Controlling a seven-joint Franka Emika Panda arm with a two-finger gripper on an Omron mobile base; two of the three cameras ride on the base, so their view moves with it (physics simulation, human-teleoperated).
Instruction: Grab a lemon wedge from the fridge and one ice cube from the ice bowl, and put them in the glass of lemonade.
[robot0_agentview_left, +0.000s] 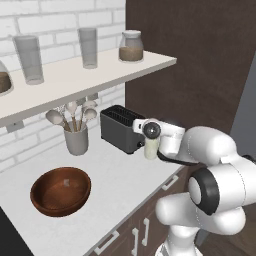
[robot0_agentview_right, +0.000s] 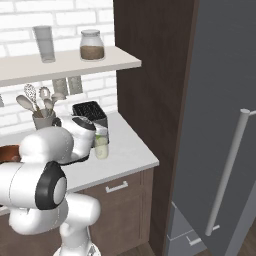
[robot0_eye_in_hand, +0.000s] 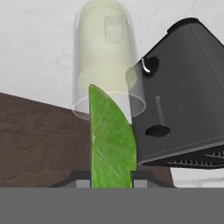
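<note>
In the hand view my gripper (robot0_eye_in_hand: 111, 180) is shut on the lemon wedge (robot0_eye_in_hand: 111, 140), a green-yellow slice that stands up between the fingers. Just beyond it is the glass of lemonade (robot0_eye_in_hand: 107, 61), with a pale ice cube (robot0_eye_in_hand: 114, 28) in the liquid. The glass (robot0_agentview_left: 151, 149) stands on the counter by the toaster, right at my hand, and shows again in the right base view (robot0_agentview_right: 101, 146). The wooden ice bowl (robot0_agentview_left: 61, 191) sits to the left on the counter. The grey fridge (robot0_agentview_right: 220, 100) stands at the right, its upper door open.
A black toaster (robot0_agentview_left: 121, 128) stands right beside the glass. A grey utensil cup (robot0_agentview_left: 76, 139) is behind the bowl. A shelf (robot0_agentview_left: 100, 72) above carries tall glasses and a jar. A dark brown cabinet (robot0_agentview_right: 150, 75) separates counter and fridge.
</note>
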